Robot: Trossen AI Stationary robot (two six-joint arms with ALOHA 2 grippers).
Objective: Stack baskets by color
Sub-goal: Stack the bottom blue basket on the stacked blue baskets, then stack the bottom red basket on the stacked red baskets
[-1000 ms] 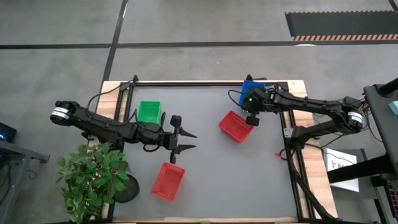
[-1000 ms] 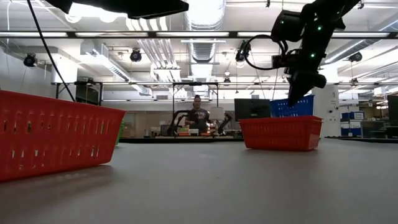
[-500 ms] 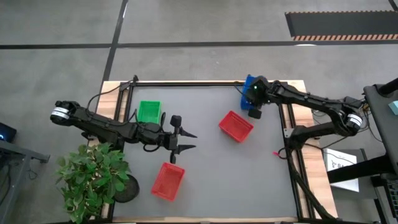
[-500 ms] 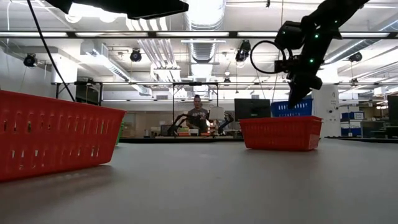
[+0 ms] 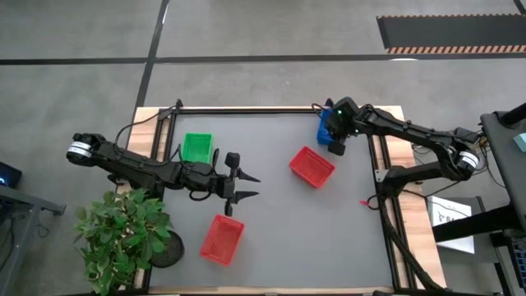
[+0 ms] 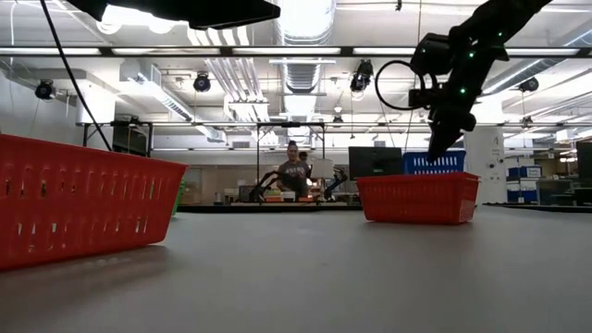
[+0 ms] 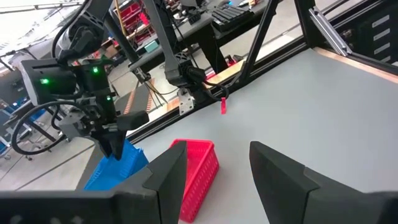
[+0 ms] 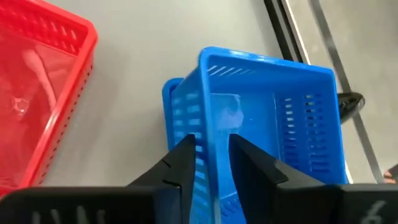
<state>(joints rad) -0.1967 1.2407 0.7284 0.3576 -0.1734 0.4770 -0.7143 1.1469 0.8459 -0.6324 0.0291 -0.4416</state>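
Note:
A blue basket (image 5: 325, 130) sits at the table's far right corner; in the right wrist view it (image 8: 267, 124) seems nested in another blue one, whose rim (image 8: 165, 90) shows beside it. My right gripper (image 5: 335, 141) (image 8: 212, 149) is over it, open. One red basket (image 5: 312, 167) rests on its base mid-table, another (image 5: 222, 239) near the front, and a green basket (image 5: 196, 148) stands far left. My left gripper (image 5: 251, 186) hovers open left of centre, touching nothing. My right gripper comes from above, slanting down, with one finger (image 8: 183, 158) outside and one finger (image 8: 249, 165) inside the blue basket's side wall (image 8: 206, 127). A gap shows beside the inner finger. Whether the outer finger touches the wall I cannot tell. The basket sits level.
A potted plant (image 5: 123, 238) stands at the near left corner. Metal rails (image 5: 382, 173) run along the table's sides, with a small red item (image 5: 366, 203) by the right one. A person (image 6: 294, 174) sits far back in the room.
My right gripper has gone from above the mid-table red basket's far edge toward the table's far right corner. The blue basket, which hung tilted below it in the low view, now sits lower and level behind the red basket.

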